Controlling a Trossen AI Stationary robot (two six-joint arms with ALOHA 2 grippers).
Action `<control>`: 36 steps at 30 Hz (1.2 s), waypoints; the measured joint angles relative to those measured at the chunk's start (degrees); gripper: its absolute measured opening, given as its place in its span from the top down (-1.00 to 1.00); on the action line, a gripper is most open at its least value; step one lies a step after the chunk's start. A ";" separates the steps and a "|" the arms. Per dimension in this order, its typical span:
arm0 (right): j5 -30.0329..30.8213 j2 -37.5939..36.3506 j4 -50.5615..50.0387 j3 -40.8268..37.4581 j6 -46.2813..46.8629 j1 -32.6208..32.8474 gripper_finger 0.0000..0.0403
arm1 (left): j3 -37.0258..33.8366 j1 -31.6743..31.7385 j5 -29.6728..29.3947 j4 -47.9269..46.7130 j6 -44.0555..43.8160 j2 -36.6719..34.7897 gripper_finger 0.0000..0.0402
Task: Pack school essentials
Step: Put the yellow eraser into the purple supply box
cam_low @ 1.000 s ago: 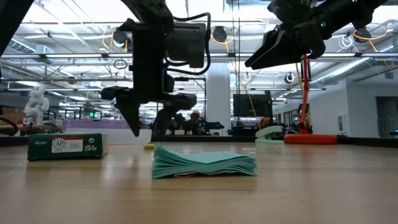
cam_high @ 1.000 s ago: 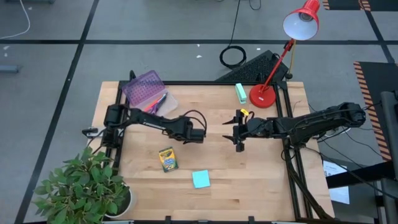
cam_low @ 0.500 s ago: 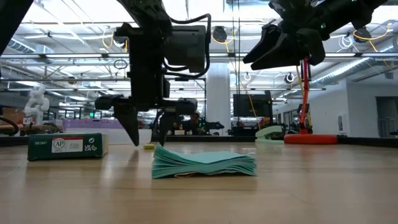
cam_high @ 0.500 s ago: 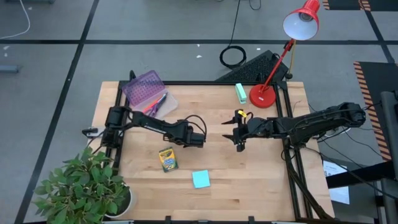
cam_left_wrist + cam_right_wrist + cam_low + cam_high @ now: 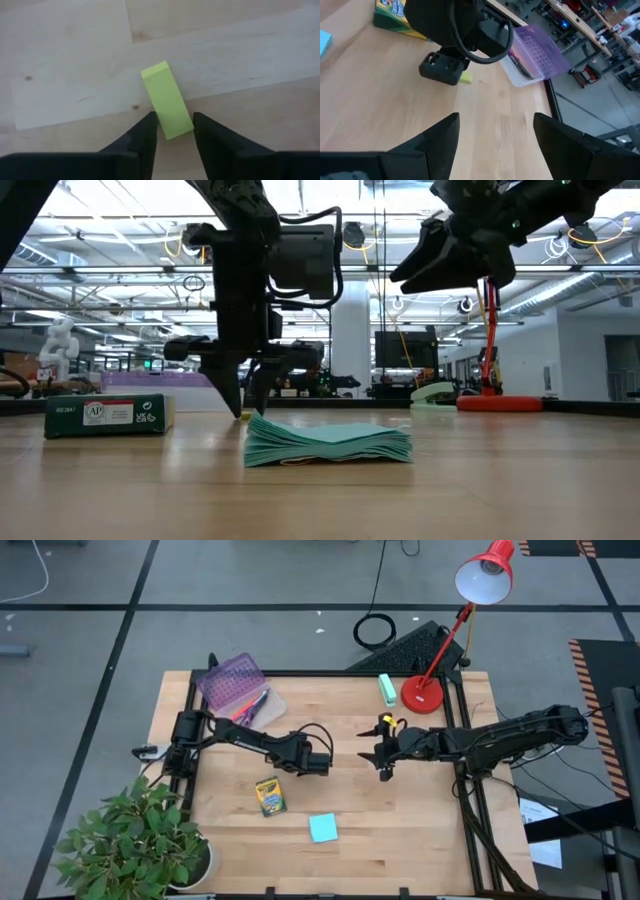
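The left gripper (image 5: 322,762) was low over the middle of the counter (image 5: 420,830), and its two fingers (image 5: 144,141) were apart with the tiny yellow eraser (image 5: 167,106) lying flat on the wood between them. The eraser lay a bit crooked, with one end poking out past the fingertips, and the fingers did not look to be squeezing it yet. I think the job in hand was to pick up this eraser. To do it well, the arm should go down until the fingers almost touch the wood, keep the eraser in the middle, and close slowly on its long sides so it does not spin or pop out. It is small and light, so a fast push could flick it away. The right gripper (image 5: 384,759) hung in the air just beside the left one, with its fingers wide apart and holding nothing. The purple box (image 5: 233,680) sat at the far left corner of the counter with its dotted lid tipped up, and some pens or pencils showed in its tray; I could not tell which ones. The yellow-green crayon box (image 5: 269,796) and the light-blue sticky-note pad (image 5: 322,828) lay out on the counter, not packed yet.
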 joint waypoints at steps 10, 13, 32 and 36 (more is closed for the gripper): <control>-0.26 0.00 -2.52 0.00 4.32 0.02 -0.25 | -0.17 -0.30 -0.58 -0.65 1.69 -0.32 0.48; -0.28 0.00 -3.53 0.00 4.52 0.02 -0.25 | -0.21 -0.32 -0.46 -2.10 1.92 -0.53 0.48; -0.32 0.00 -4.71 0.00 4.54 0.02 -0.25 | -0.22 -1.15 -0.84 -2.03 4.58 -0.65 0.48; -0.32 0.00 -4.70 0.00 4.52 0.02 -0.25 | -0.22 -1.15 -0.75 -2.12 5.01 -1.14 0.48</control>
